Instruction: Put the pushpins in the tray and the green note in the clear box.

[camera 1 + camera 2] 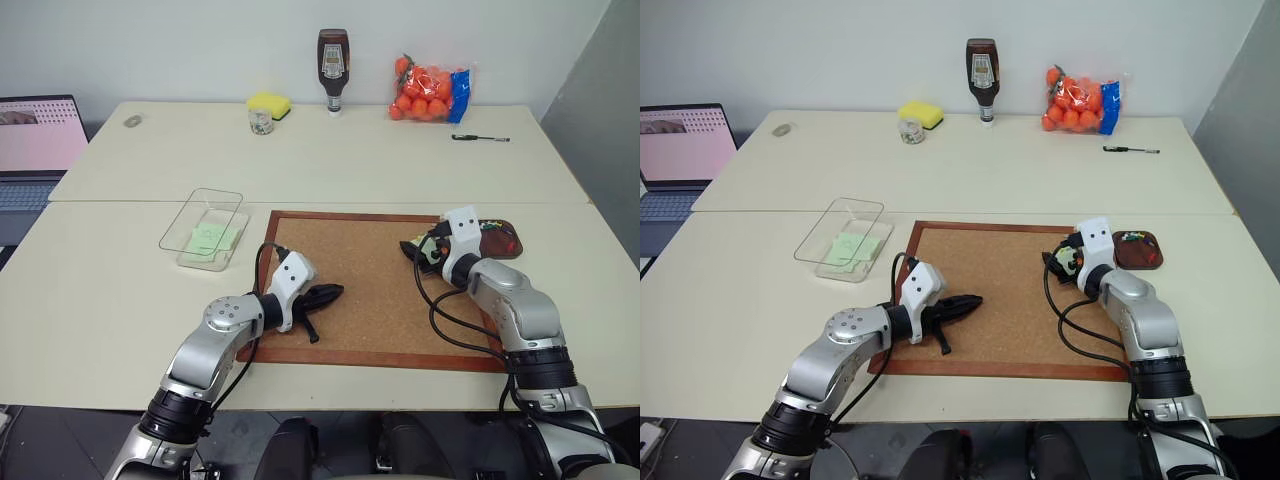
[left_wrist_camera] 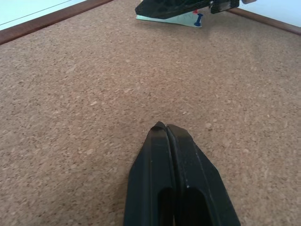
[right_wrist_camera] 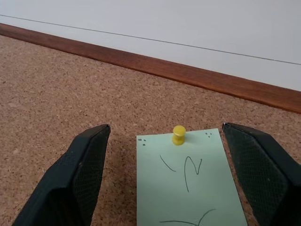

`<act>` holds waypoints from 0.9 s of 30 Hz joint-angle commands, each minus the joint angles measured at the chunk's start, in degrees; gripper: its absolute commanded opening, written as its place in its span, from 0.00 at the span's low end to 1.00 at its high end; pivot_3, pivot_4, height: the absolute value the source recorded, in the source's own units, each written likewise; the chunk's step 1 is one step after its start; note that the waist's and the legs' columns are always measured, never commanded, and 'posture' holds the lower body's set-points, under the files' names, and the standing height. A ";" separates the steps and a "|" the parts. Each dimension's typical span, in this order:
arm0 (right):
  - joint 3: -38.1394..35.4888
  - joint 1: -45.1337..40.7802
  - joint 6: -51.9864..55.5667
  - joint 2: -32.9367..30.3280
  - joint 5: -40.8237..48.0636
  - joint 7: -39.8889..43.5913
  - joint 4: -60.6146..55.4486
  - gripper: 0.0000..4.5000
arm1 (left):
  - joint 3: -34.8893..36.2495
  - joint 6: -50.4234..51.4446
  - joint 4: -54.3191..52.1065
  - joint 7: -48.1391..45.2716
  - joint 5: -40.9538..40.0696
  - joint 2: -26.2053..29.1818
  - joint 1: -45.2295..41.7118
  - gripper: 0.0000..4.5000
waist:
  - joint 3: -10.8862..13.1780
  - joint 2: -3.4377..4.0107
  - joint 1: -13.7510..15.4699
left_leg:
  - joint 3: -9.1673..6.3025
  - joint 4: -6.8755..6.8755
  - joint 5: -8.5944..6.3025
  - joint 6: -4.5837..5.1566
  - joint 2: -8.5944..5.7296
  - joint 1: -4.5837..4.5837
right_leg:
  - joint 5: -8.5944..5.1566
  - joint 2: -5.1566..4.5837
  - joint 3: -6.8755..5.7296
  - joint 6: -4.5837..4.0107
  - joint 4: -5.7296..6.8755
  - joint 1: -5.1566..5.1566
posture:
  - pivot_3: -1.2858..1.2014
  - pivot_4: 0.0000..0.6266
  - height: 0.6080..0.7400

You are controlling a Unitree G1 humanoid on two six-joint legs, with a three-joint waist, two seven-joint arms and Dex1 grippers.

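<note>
The right gripper (image 3: 164,179) hangs low over the corkboard (image 1: 370,270) near its right edge, its two black fingers (image 3: 75,179) spread wide on either side of a green note (image 3: 188,183) without touching it. The right wrist view reveals what the head views hide: the note bears pen scribbles and is fastened to the cork by a yellow pushpin (image 3: 178,134) at its far end. The left gripper (image 1: 325,296) rests above the board's left part, fingers clenched together on nothing; its wrist view catches a blue pushpin (image 2: 198,20) at the note's edge under the other gripper. Just right of the board lies the dark brown tray (image 1: 1138,249), with small coloured pushpins (image 1: 1132,238) in it. Left of the board stands the clear box (image 1: 203,228), already holding a pale green slip (image 1: 212,237). Two cream tables (image 1: 330,160) meet edge to edge; at the back stand a sauce bottle (image 1: 333,71), a yellow sponge (image 1: 269,104), a small jar (image 1: 261,121), a bag of oranges (image 1: 427,91) and a pen (image 1: 480,138), with a laptop (image 1: 38,150) at far left.
</note>
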 commanded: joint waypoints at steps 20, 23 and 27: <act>0.05 -2.60 -5.78 0.17 -3.54 1.14 3.98 0.07 | -0.02 -0.48 -2.69 1.25 0.26 -0.30 0.41 0.00 | 0.00 0.00 -0.06 | 0.00 0.00 0.00 0.00 0.01 0.00 | 0.00 0.01 0.00 0.00 0.01 0.00 | 0.52 0.24 1.00; -0.16 -2.35 -6.04 -0.15 -3.60 1.49 2.84 0.00 | -0.16 -0.54 -2.60 1.27 0.37 -0.36 0.53 0.00 | 0.00 0.00 -0.05 | 0.00 0.00 0.00 0.00 0.01 0.00 | 0.00 0.01 -0.01 0.00 0.01 0.00 | 0.52 0.24 1.00; -0.76 -1.76 -5.96 0.13 -2.48 1.96 0.11 0.00 | -0.56 -0.33 -2.51 1.29 0.67 -0.26 0.77 0.00 | 0.00 0.00 -0.05 | 0.00 0.00 0.00 0.00 0.01 0.00 | 0.00 0.01 0.00 0.00 0.01 0.00 | 0.52 0.24 1.00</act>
